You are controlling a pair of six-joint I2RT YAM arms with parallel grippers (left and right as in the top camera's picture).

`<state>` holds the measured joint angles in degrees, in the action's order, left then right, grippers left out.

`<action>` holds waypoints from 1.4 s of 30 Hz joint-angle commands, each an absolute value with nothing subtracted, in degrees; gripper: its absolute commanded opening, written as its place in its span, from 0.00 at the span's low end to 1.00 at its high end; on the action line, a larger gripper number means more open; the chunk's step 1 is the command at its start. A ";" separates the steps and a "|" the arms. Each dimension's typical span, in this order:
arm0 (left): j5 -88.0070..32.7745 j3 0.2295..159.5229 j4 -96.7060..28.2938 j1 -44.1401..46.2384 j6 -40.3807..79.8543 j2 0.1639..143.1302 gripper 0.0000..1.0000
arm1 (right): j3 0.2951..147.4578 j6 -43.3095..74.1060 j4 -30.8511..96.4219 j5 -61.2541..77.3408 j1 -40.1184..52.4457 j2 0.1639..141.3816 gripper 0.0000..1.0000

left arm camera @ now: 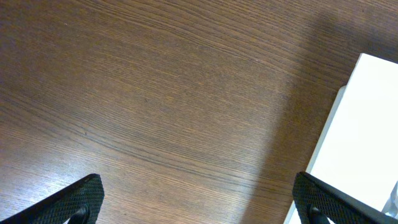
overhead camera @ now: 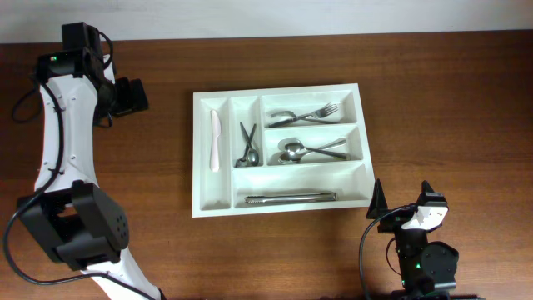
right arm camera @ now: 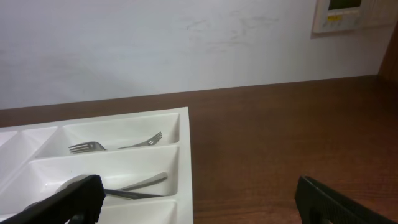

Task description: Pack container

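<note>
Large white rectangular plastic cutlery tray point(overhead camera: 199, 158), centre of overhead frame, holding steel cutlery point(overhead camera: 290, 198): probably light, stiff, slippery, best gripped by its rim; left gripper point(left arm camera: 198, 202) and right gripper point(right arm camera: 199, 202) both spread wide, empty.
</note>
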<state>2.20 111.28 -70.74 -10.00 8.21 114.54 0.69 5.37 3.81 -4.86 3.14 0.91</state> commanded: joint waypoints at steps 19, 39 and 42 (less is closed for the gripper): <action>2.39 112.38 -70.74 1.76 8.12 80.82 0.99 | 0.32 4.93 4.16 -4.75 2.81 0.36 0.99; 4.97 105.03 -70.50 8.99 8.05 36.18 0.99 | 0.32 4.95 4.16 -4.75 2.81 0.36 0.99; 6.50 96.36 -69.84 8.97 8.10 28.97 0.99 | 0.32 4.95 4.19 -4.75 2.81 0.36 0.99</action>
<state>3.97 103.48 -69.87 8.62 8.23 34.41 0.69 5.32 3.84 -4.84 3.11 0.86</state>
